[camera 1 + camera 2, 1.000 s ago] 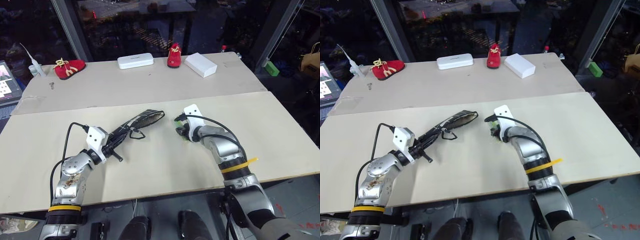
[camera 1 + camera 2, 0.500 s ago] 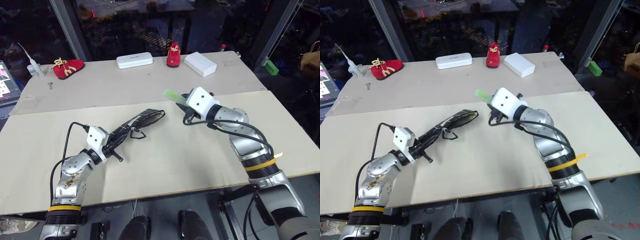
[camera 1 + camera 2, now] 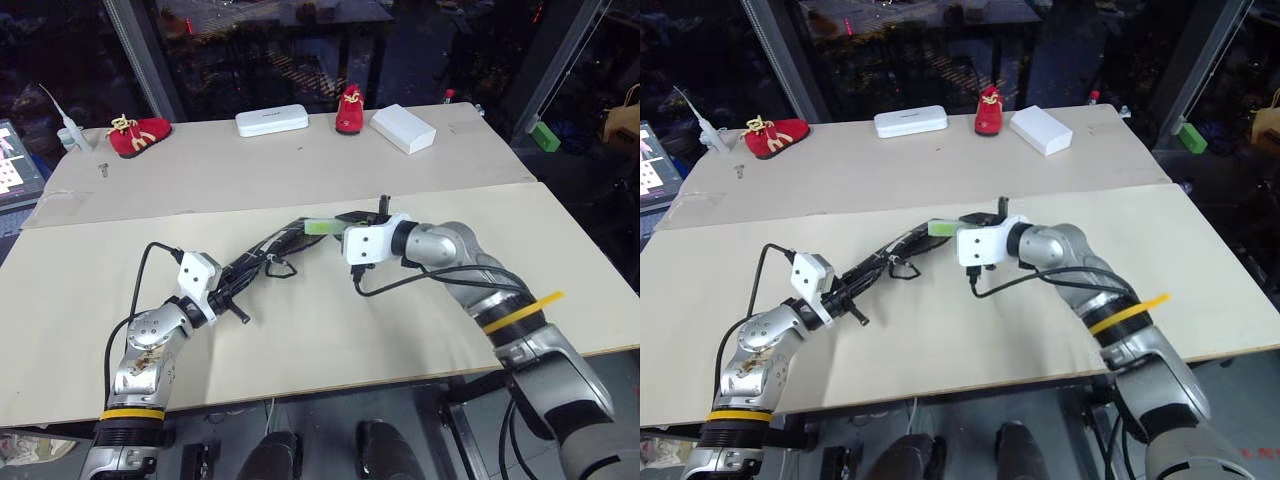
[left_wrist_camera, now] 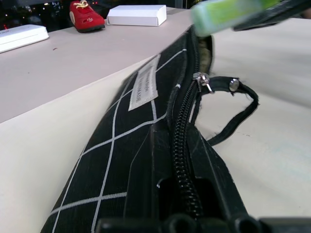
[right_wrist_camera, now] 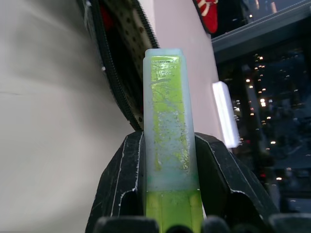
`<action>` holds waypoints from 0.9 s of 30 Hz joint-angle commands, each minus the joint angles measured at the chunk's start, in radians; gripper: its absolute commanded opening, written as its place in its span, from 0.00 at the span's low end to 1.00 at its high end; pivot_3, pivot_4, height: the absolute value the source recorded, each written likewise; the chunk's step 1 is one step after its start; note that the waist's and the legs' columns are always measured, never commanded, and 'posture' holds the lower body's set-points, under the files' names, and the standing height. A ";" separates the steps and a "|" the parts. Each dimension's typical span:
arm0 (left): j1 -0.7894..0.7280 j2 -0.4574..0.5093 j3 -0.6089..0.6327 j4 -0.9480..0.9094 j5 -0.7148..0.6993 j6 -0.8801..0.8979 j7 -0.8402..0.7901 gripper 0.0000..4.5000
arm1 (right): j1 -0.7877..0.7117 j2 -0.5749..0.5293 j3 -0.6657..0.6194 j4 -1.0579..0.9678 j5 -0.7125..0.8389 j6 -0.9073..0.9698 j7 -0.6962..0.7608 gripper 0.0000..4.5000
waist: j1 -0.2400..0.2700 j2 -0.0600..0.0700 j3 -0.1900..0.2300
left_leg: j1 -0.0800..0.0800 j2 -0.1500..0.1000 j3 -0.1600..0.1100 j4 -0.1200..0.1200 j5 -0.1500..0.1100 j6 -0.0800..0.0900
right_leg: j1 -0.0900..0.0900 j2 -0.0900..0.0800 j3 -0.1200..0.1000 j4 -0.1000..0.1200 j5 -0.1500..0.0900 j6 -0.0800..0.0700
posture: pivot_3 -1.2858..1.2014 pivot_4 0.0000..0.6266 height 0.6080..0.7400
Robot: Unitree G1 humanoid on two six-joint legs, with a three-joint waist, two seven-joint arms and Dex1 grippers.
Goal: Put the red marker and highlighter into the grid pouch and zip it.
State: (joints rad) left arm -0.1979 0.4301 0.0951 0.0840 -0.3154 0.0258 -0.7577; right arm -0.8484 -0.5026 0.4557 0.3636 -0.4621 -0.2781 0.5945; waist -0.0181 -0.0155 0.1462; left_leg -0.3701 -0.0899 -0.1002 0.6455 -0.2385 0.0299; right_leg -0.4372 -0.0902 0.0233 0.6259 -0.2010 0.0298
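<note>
Background: dark glass wall with dim lights behind the table.
Table: two pale, smooth boards butted together along a seam, matte and bare over most of the near half.
Far edge: a flat white box, a white oblong case with rounded corners, a red shoe between them, and another red shoe well to the left; all lie well apart from the work and block nothing.
Grid pouch: long, flat black fabric with thin white grid lines and a small white label, lying slantwise on the near board; its near end sits in the left gripper, its far end gapes open with a dotted lining visible in the right wrist view.
Zipper: black teeth run along the pouch's upper edge; a metal slider with a black loop pull sits partway along, the loop drooping onto the table.
Left gripper: fingers closed tight on the near end of the pouch.
Right gripper: black fingers clamped on the highlighter, one on each flat side, hovering at the pouch's open end.
Highlighter: short, flat, pale-green translucent stick with a squared tip, jutting past the fingertips toward the mouth of the pouch, its tip just over the opening.
Red marker: a patch of red shows inside the open mouth in the right wrist view; I cannot tell whether it is the marker.
</note>
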 commanded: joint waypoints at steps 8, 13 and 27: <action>-0.015 0.003 0.003 -0.021 -0.004 -0.013 -0.003 0.00 | -0.095 0.080 0.067 0.123 -0.120 -0.158 -0.075 0.24 | -0.002 0.000 0.000 | 0.000 0.000 0.000 0.000 0.000 0.000 | -0.001 0.000 0.000 0.000 0.000 0.000 | 0.52 0.24 1.00; -0.002 0.005 0.007 -0.031 -0.007 -0.012 -0.001 0.00 | -0.135 0.138 0.102 0.178 -0.157 -0.206 -0.109 0.24 | -0.004 0.000 0.000 | 0.000 0.000 0.000 0.000 0.000 0.000 | -0.001 0.000 0.000 0.001 0.000 0.000 | 0.52 0.24 1.00; 0.004 0.001 0.003 -0.044 -0.006 -0.007 0.005 0.00 | -0.193 0.254 0.160 0.341 -0.194 -0.344 -0.144 0.46 | -0.020 0.000 0.000 | 0.000 0.000 -0.001 0.000 0.000 -0.001 | -0.002 0.001 0.001 0.002 0.000 0.000 | 0.52 0.24 1.00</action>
State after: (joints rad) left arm -0.1800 0.4338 0.0996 0.0863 -0.3134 0.0273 -0.7534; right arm -1.0111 -0.2745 0.6209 0.6994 -0.6847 -0.5822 0.4559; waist -0.0385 -0.0154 0.1462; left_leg -0.3700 -0.0898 -0.1008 0.6451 -0.2382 0.0288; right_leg -0.4388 -0.0894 0.0238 0.6278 -0.2009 0.0295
